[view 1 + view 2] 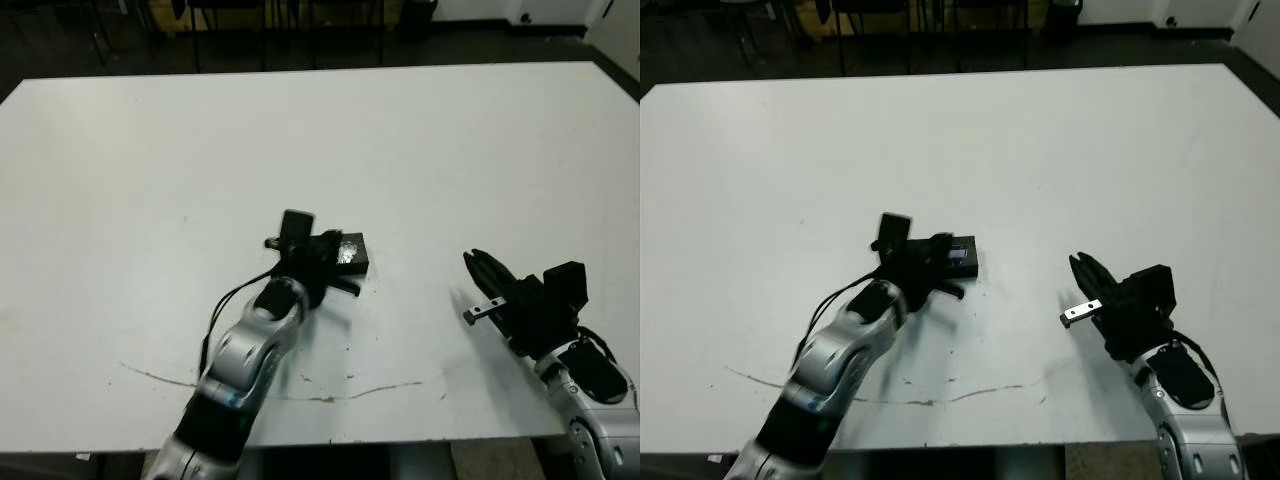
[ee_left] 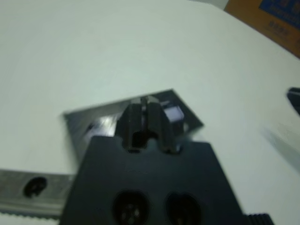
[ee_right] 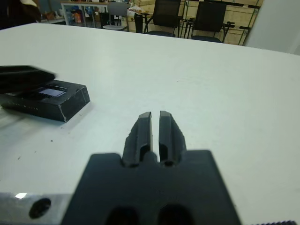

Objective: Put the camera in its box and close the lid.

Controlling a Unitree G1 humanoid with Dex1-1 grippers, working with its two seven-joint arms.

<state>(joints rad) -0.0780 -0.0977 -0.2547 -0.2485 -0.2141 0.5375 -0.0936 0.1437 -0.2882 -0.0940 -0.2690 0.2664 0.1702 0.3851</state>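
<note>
Resting one lid (image 3: 44, 99), two end effectors

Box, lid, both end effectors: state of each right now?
box: closed, lid on, flat on the table
lid: seated on the box, glossy stripe up
left end effector: shut, over the lid
right end effector: shut, empty, apart from the box
camera: not visible

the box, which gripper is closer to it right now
Left. The left gripper is right over the closed box, its shut fingers at the lid. The right gripper sits apart, off to the box's right over bare table, fingers shut on nothing.
</note>
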